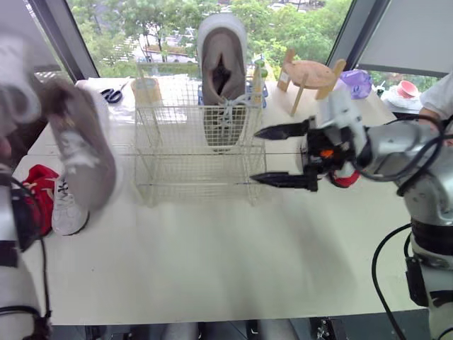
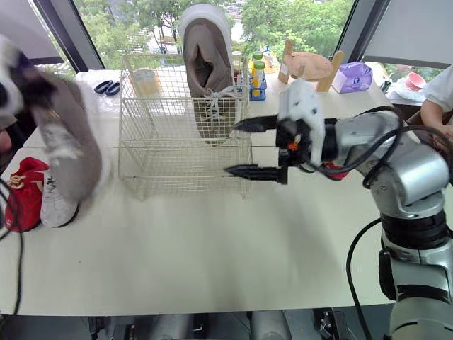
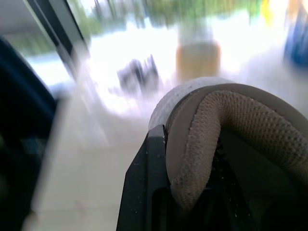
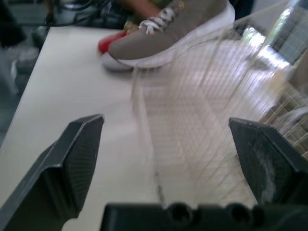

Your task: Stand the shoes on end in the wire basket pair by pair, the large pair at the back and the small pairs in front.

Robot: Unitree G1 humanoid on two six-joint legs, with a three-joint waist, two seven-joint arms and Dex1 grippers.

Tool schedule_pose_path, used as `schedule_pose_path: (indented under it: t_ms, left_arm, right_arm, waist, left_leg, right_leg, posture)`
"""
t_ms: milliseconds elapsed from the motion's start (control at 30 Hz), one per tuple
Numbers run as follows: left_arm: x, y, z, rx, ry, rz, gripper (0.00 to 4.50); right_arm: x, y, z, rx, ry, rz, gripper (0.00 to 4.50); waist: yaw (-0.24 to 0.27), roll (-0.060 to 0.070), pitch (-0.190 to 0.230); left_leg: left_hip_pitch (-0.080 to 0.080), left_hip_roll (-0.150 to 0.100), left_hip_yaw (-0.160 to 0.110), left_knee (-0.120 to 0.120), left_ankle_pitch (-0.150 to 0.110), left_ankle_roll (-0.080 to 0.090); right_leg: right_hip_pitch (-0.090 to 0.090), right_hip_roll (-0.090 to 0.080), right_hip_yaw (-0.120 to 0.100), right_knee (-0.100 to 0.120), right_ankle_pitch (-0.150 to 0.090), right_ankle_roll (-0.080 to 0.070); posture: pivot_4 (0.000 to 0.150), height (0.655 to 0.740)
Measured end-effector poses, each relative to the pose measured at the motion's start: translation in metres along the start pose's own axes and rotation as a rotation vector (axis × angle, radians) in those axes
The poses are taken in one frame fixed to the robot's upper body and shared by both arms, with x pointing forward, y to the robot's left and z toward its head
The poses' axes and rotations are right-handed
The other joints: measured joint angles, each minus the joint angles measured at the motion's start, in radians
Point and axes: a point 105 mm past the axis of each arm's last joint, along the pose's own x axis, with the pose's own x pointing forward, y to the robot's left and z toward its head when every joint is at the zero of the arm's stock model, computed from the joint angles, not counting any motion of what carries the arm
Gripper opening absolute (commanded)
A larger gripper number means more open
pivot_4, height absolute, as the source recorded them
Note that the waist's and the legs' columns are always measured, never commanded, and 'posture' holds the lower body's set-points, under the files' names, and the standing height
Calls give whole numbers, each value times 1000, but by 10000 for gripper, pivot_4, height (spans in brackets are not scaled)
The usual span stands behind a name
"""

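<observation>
A wire basket (image 1: 198, 185) stands mid-table. One large grey-tan shoe (image 1: 222, 78) stands on end at its back right. My left gripper (image 3: 187, 192) is shut on the collar of the matching large shoe (image 1: 83, 145), held in the air left of the basket, sole towards the basket. Under it, a small red shoe (image 1: 39, 185) and a small white shoe (image 1: 67, 211) lie on the table. My right gripper (image 1: 282, 156) hangs open and empty just off the basket's right side. A red object (image 1: 345, 179) sits partly hidden behind it.
Along the far edge lie scissors (image 1: 111, 93), a tan jar (image 1: 146, 91), small bottles (image 2: 255, 71), a wooden stand (image 1: 309, 74) and a purple pack (image 1: 357, 81). A person's sleeve (image 1: 439, 95) shows at the far right. Bare table (image 1: 212, 262) lies in front of the basket.
</observation>
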Motion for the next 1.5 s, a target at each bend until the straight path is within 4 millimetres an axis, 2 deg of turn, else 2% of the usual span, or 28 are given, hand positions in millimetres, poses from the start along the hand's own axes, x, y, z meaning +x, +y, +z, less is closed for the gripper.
schedule_pose_path:
  t_ms: [33,100,200,300,400,467,533,633,867,1100,1167,1233,1333,1367,1500]
  left_arm:
    - [-10,-4,32,-20,-146,8,254]
    - [-29,-19,77,-79,-394,5,254]
    - [-52,-44,108,-58,-623,3,254]
    - [-55,-80,112,-20,-759,-4,254]
    - [-48,-126,111,59,-856,-45,254]
    - [-41,-150,109,81,-902,-72,254]
    - [-32,-158,104,96,-920,-70,254]
    - [-22,-160,103,147,-947,-30,254]
    - [-21,-164,117,172,-1040,-8,254]
    - [-7,-172,99,185,-1005,-24,254]
    - [-2,-176,83,180,-976,-25,254]
    - [7,-178,58,172,-916,-21,254]
    - [19,-185,9,118,-766,-34,254]
    - [20,-186,-1,96,-730,-38,254]
    - [5,-183,-18,106,-668,-25,254]
  right_arm:
    - [-4,-4,8,17,-48,-19,45000]
    - [-7,-10,13,51,-101,-43,45000]
    - [-6,-18,10,93,-121,-60,45000]
    - [-4,-26,7,118,-126,-71,45000]
    - [0,-32,8,119,-139,-77,45000]
    - [4,-32,8,121,-137,-72,45000]
    - [4,-34,7,124,-136,-80,45000]
    - [3,-35,7,123,-137,-97,45000]
    - [2,-33,5,118,-129,-129,45000]
    - [-1,-31,7,119,-139,-160,45000]
    - [-1,-32,7,121,-141,-165,45000]
    - [0,-32,8,122,-143,-168,45000]
    - [0,-30,4,128,-137,-173,45000]
    - [0,-30,3,130,-135,-175,45000]
    - [0,-31,2,135,-137,-181,45000]
  waist:
    - [6,0,0]
    - [21,0,0]
    - [26,0,-1]
    - [27,0,-1]
    - [25,0,-1]
    - [22,0,-1]
    - [15,0,-1]
    - [8,0,-1]
    - [8,0,-1]
    - [20,0,-1]
    - [22,0,-1]
    - [22,0,-1]
    - [22,0,-1]
    - [22,0,-1]
    - [17,2,-2]
  left_leg:
    - [0,-1,-1,0,0,0]
    - [5,-1,-1,1,0,0]
    - [7,-3,-1,2,0,0]
    - [8,-4,-1,2,1,-1]
    - [8,-4,0,2,1,-1]
    - [8,-4,1,2,1,-1]
    - [8,-3,2,2,1,-1]
    - [8,-2,3,1,1,-1]
    - [6,-2,3,2,1,0]
    - [7,-2,3,2,1,0]
    - [7,-2,3,2,1,0]
    - [7,-2,3,2,1,0]
    - [7,-2,2,2,1,0]
    - [7,-2,2,2,1,0]
    - [7,-1,2,2,1,1]
  right_leg:
    - [1,-1,0,0,0,0]
    - [6,-3,0,-4,0,0]
    - [7,-3,0,-1,0,0]
    - [8,-2,0,1,0,0]
    - [8,-1,0,1,0,0]
    - [7,-1,1,1,0,0]
    - [6,0,1,2,0,0]
    - [5,1,1,1,0,0]
    - [6,1,1,2,1,0]
    - [6,1,0,1,1,0]
    - [6,1,0,2,1,0]
    - [6,1,1,2,1,0]
    - [6,1,1,2,1,0]
    - [6,1,1,2,1,0]
    - [6,1,1,2,1,0]
  posture:
    - [1500,7400]
    - [1500,7400]
    - [1500,7400]
    - [1500,7400]
    - [1500,7400]
    - [1500,7400]
    - [1500,7400]
    - [1500,7400]
    - [1500,7400]
    - [1500,7400]
    - [1500,7400]
    - [1500,7400]
    - [1500,7400]
    - [1500,7400]
    - [1500,7400]
